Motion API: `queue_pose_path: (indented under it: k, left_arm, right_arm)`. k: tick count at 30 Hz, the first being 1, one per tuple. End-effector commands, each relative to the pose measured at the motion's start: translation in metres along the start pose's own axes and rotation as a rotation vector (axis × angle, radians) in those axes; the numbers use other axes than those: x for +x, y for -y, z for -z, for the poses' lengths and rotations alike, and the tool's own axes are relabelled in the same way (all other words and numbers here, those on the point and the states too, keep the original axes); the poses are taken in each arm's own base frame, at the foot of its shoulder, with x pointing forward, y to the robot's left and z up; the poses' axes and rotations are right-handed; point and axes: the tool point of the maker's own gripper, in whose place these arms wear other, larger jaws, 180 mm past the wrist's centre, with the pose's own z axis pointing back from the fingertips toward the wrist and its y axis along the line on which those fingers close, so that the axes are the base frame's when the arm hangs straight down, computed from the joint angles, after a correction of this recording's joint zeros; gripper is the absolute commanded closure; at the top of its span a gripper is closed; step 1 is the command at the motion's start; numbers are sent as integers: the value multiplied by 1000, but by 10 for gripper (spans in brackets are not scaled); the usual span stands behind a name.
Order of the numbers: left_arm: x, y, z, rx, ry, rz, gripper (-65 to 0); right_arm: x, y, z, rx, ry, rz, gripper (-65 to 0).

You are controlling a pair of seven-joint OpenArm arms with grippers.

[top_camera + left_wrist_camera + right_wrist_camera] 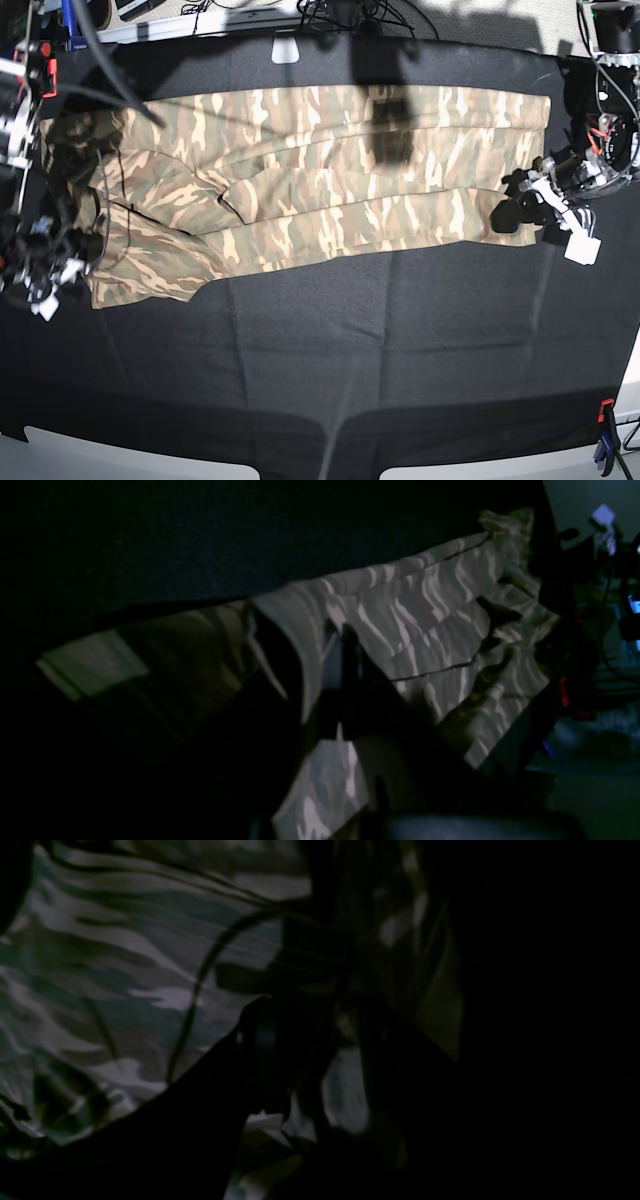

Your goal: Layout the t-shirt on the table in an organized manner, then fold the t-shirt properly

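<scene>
The camouflage t-shirt (300,190) lies stretched lengthwise across the far half of the black table (350,350), folded into a long band with creases near its left end. My left gripper (518,212) sits at the shirt's right edge, shut on the fabric. In the left wrist view its dark fingers (350,650) pinch the t-shirt (425,610), and more cloth drapes close below the camera. My right gripper (58,262) is at the shirt's left end, low over bunched cloth. The right wrist view is very dark: a finger silhouette (260,1040) lies against the t-shirt (100,965), and its jaw gap is unreadable.
A red and blue clamp (603,440) grips the table's front right corner. Cables and equipment (350,15) crowd the far edge, beside a white tag (286,50). Arm hardware stands at the left edge (20,120) and the right edge (610,130).
</scene>
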Motion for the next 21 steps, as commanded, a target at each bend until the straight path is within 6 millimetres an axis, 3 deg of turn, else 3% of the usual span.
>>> queue_pose_path:
  k: [1,8,13,18,21]
  left_arm:
    - [22,4,-4,-15,55,33,0]
    - [22,4,-4,-15,56,33,0]
    - [22,4,-4,-15,56,33,0]
    - [22,4,-4,-15,56,33,0]
    - [22,4,-4,-15,56,33,0]
  right_arm:
    - [21,2,-15,2,71,-8,-221]
    - [37,-18,-19,105,140,33,-220]
    - [36,-19,-21,112,115,30,-215]
    - [34,-20,-21,113,101,27,-134]
    - [34,-21,-22,118,101,13,-29]
